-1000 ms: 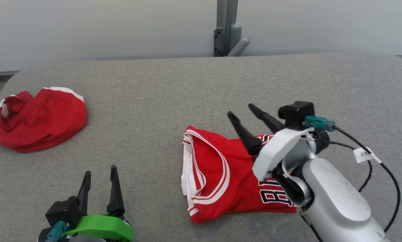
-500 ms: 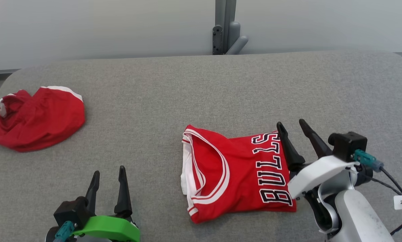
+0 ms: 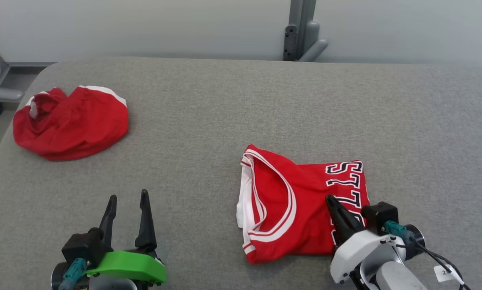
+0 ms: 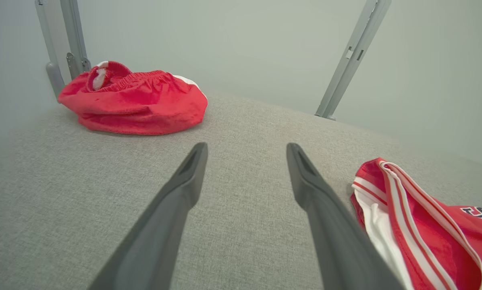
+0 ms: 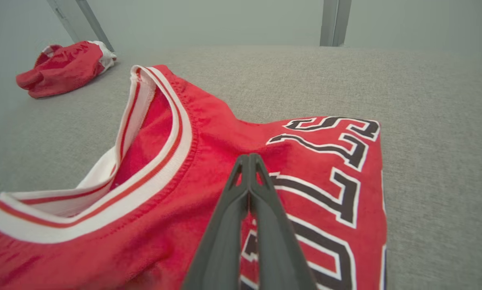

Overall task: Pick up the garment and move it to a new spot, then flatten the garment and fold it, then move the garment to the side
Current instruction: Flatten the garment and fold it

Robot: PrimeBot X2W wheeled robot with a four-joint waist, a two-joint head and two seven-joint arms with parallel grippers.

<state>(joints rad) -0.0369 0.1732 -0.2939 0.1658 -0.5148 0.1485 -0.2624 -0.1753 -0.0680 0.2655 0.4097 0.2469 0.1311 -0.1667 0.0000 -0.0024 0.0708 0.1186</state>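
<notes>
Jersey (image 3: 305, 217) lies folded beneath the closed right jaws.

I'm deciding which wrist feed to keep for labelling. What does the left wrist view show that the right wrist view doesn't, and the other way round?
Left wrist view: the left gripper, jaws wide apart over the bare gray table, and the gathered elastic edge of the crumpled red garment. Right wrist view: the right gripper, jaws shut together over the jersey, by its black lettering. Shared: the jersey, the crumpled red garment and the table.
</notes>
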